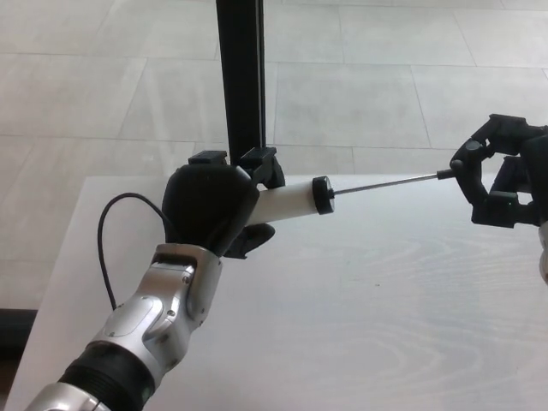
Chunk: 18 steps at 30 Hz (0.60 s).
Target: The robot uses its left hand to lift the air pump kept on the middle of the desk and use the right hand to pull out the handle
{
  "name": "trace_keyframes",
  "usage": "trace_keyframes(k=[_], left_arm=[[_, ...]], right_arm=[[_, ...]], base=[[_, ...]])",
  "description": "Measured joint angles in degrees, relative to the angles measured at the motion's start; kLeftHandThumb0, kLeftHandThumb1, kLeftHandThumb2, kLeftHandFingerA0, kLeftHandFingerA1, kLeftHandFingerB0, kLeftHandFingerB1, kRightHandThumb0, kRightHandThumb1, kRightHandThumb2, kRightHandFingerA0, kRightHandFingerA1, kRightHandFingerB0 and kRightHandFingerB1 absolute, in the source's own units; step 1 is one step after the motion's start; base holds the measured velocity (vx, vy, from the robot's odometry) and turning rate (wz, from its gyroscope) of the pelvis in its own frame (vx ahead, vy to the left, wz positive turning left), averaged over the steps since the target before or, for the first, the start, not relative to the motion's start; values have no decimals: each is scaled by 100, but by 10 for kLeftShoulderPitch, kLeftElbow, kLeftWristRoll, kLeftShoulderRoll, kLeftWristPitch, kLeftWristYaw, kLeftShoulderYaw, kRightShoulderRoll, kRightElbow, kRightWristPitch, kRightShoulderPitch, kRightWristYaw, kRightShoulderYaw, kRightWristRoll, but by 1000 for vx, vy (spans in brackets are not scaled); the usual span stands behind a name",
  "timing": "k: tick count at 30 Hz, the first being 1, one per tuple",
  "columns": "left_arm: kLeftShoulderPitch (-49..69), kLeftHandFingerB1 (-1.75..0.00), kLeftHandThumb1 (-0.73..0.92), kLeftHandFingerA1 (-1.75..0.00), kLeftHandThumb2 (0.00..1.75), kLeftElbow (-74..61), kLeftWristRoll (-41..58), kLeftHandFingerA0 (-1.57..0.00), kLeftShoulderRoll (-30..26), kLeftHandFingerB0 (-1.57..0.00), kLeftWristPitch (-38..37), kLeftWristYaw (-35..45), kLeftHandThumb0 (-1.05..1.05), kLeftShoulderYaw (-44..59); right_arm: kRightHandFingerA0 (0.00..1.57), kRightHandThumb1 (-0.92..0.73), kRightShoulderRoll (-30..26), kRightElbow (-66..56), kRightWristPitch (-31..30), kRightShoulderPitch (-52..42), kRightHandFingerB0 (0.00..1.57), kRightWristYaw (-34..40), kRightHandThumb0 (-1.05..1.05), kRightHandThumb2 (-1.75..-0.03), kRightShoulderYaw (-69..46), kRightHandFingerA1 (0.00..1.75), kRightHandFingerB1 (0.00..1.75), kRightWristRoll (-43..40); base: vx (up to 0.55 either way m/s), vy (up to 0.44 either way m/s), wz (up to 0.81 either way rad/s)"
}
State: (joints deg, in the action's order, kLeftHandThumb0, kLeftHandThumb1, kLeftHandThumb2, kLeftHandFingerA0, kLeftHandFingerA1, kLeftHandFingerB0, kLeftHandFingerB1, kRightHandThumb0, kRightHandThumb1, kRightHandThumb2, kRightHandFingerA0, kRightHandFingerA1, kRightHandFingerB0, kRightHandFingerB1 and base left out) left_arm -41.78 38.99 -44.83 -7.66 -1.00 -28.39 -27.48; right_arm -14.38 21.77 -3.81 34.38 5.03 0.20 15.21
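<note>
Above the desk (385,325), left hand (210,205) grips the air pump (287,200); right hand (501,175) fingers pinch its handle (445,174).

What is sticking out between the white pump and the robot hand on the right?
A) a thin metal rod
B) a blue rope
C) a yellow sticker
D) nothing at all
A: a thin metal rod runs from the black cap of the white air pump, held up by the left robot hand, across to the right robot hand, which is shut on the handle end.
</note>
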Motion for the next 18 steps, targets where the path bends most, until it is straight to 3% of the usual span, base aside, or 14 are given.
trace_keyframes(k=[10, 14, 15, 16, 17, 18], left_arm=[[20, -136, 63, -166, 80, -23, 0, -80, -24, -70, -24, -2, -11, 4], [25, -141, 64, -166, 84, -29, 0, -75, -31, -68, -29, -2, -16, 6], [26, -142, 63, -167, 84, -29, 0, -75, -31, -69, -30, -2, -15, 6], [26, -143, 65, -167, 83, -29, -1, -74, -31, -68, -31, -3, -16, 6], [30, -142, 66, -167, 82, -27, -1, -76, -36, -68, -28, -3, -16, 7], [33, -141, 65, -167, 82, -25, -2, -77, -39, -69, -27, -3, -16, 9]], right_arm=[[89, -49, 0, 3, 9, 0, 82, -11, -16, -110, -7, 172, 149, -1], [91, -51, 0, 2, 10, 0, 80, -17, -13, -113, -9, 168, 145, -6], [89, -68, 1, 4, 13, 0, 77, -18, -14, -78, -10, 162, 91, -9], [88, -71, 1, 5, 15, 0, 57, -20, -31, -61, -13, 152, 59, -12], [81, -68, 0, 6, 16, -1, 33, -25, -44, -60, -22, 123, 44, -19], [65, -55, -1, 6, 15, -1, 5, -29, -63, -86, -27, 85, 42, -23]], base=[[0, 0, 0], [0, 0, 0], [0, 0, 0], [0, 0, 0], [0, 0, 0], [0, 0, 0]])
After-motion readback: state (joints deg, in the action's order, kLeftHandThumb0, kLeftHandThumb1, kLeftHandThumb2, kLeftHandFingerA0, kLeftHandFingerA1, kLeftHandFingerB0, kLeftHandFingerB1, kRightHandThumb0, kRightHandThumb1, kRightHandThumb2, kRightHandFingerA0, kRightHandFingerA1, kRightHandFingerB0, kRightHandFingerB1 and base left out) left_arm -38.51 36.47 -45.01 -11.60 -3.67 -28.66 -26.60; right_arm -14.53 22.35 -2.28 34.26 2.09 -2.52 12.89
